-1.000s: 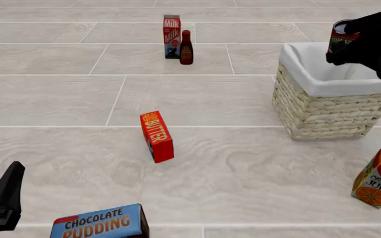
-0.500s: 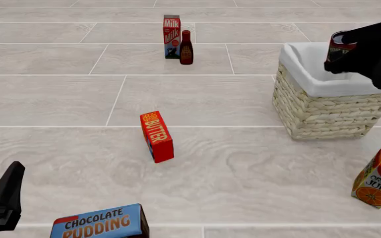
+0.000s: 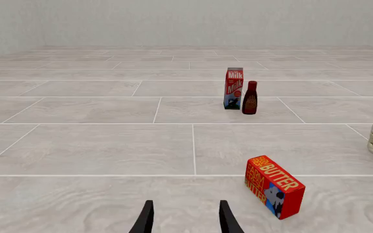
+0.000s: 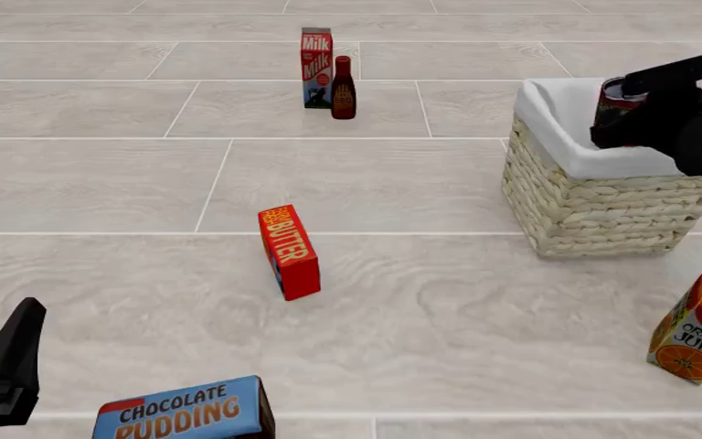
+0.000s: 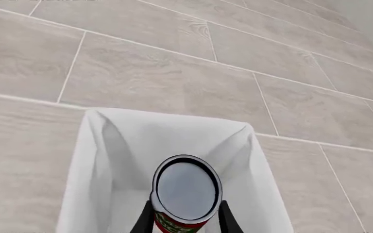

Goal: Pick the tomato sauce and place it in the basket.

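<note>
The tomato sauce (image 4: 616,95) is a small red-labelled can with a grey metal top, held tilted just over the rim of the basket (image 4: 601,206), a pale wicker one with a white lining. My right gripper (image 4: 632,102) is shut on the can. In the right wrist view the tomato sauce (image 5: 186,188) sits between the fingers (image 5: 145,219), with the basket lining (image 5: 109,160) open beneath it. My left gripper (image 4: 4,366) rests low at the near left, far from both. Its fingers (image 3: 145,221) stand apart with nothing between them.
A red butter box (image 4: 289,251) stands mid-table. A milk carton (image 4: 315,66) and a dark bottle (image 4: 344,89) stand at the back. A chocolate pudding box (image 4: 186,412) lies by the left gripper, and an orange juice carton (image 4: 698,327) leans at the near right.
My right gripper has come down with the can, from well above the basket to just over its rim. The left arm has not moved.
</note>
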Available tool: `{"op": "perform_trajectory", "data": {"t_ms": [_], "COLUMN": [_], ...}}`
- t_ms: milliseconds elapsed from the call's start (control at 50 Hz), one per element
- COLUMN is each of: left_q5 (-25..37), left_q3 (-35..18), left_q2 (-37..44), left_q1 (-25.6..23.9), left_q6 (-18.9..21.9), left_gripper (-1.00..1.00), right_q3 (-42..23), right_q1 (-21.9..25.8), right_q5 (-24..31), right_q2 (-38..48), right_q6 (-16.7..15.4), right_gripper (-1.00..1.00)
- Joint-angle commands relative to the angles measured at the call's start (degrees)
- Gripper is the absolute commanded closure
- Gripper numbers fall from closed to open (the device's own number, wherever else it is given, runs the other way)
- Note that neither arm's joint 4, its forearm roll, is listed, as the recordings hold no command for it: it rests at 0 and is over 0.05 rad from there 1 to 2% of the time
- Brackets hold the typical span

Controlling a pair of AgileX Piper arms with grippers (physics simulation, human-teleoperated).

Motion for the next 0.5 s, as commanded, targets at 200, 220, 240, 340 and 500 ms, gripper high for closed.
{"op": "perform_trajectory", "data": {"t_ms": [200, 220, 240, 340, 500], "left_q5": [0.0, 0.0, 0.0, 0.0, 0.0], "left_q3": [0.0, 0.0, 0.0, 0.0, 0.0], "left_q2": [0.0, 0.0, 0.0, 0.0, 0.0], "left_q1": [0.0, 0.0, 0.0, 0.0, 0.0], "left_q6": [0.0, 0.0, 0.0, 0.0, 0.0], "left_gripper": [-1.0, -1.0, -1.0, -1.0, -1.0], "right_q3": [0.8, 0.8, 0.9, 1.0, 1.2], "right_q1": [-0.3, -0.3, -0.3, -0.3, -0.1], "right_q5": [-1.0, -1.0, -1.0, -1.1, -0.9], "right_q2": [-0.5, -0.5, -0.6, -0.9, -1.8], "right_q6": [0.0, 0.0, 0.0, -0.2, -0.4], "right_gripper": [-1.0, -1.0, -1.0, -1.0, -1.0]}}
